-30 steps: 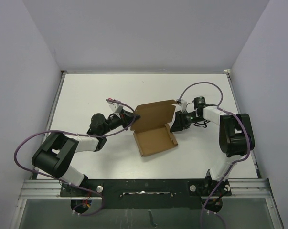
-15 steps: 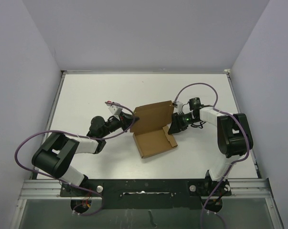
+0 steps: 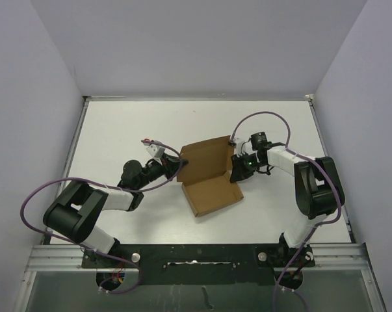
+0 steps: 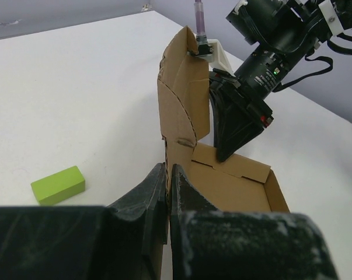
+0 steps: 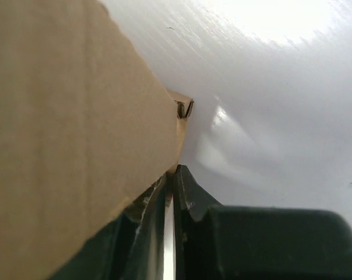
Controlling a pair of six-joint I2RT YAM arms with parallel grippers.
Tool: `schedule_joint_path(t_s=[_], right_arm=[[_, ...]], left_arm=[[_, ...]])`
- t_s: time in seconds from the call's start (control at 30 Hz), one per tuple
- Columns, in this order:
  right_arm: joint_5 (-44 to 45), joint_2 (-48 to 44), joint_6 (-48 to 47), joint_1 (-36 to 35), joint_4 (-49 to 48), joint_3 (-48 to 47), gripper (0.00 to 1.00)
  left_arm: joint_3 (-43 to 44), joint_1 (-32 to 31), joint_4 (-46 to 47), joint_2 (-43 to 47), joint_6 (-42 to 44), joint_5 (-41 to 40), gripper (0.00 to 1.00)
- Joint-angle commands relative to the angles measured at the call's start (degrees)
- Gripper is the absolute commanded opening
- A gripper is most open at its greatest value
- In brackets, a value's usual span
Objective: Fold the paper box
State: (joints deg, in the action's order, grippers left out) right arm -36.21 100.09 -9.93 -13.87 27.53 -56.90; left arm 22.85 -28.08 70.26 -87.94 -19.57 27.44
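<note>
Left tool (image 4: 168,175): clenched on the paper box (image 4: 234,189), its two dark fingers (image 4: 149,195) pressed either side of a thin board edge at the box's near corner. Directly ahead of this tool the lid panel stands roughly upright, creased and bowed along its length. Beyond the panel's foot the shallow tray of the box lies open on the desk (image 4: 76,87). To this tool's left, well apart from the box, a small yellow-green block (image 4: 58,184) lies flat on the desk. Right tool (image 5: 170,175): jaws drawn together to a narrow slit, gripping the board where the brown edge runs down between its fingertips. The rest of that panel fills the space to this tool's left. White desk surface lies to its right and ahead. In the left wrist view the right tool (image 4: 224,153) points steeply down on the far side of the upright panel, with its tip at the tray's rear wall. From above, the left tool (image 3: 178,166) and the right tool (image 3: 236,173) face each other across the paper box (image 3: 212,192), one at each end of the fold line between the raised lid and the tray. The box sits between the two tools, near the middle of the desk (image 3: 130,130). A purple cable (image 3: 261,116) loops above the right wrist.
</note>
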Motion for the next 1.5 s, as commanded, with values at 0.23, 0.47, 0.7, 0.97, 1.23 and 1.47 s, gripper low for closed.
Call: schedule_joint_path(t_s=[0.23, 0.47, 0.7, 0.97, 1.23, 1.47], right_arm=[[14.84, -6.73, -10.37, -2.96, 1.47, -1.80, 0.00], [22.87, -4.29, -14.60, -5.45, 1.65, -2.14, 0.00], [34.50, -2.02, -18.49, -9.49, 0.53, -1.62, 0.02], [30.19, -2.42, -19.28, -8.80, 3.20, -2.24, 0.16], [27.44, -2.54, -19.92, -7.49, 4.74, -2.67, 0.16], [24.43, -2.97, -19.90, -5.08, 5.90, -2.85, 0.22]], left_arm=[[1.01, -0.62, 9.14, -2.36, -6.89, 6.13, 0.00], [1.35, -1.40, 15.66, -8.28, -9.13, 7.96, 0.00], [0.89, -1.71, 16.49, -9.36, -7.31, 6.79, 0.00], [0.93, -1.72, 16.49, -10.18, -7.07, 5.83, 0.00], [1.15, -1.72, 16.49, -10.42, -7.05, 6.07, 0.00], [0.81, -1.67, 16.22, -10.00, -6.71, 5.44, 0.00]])
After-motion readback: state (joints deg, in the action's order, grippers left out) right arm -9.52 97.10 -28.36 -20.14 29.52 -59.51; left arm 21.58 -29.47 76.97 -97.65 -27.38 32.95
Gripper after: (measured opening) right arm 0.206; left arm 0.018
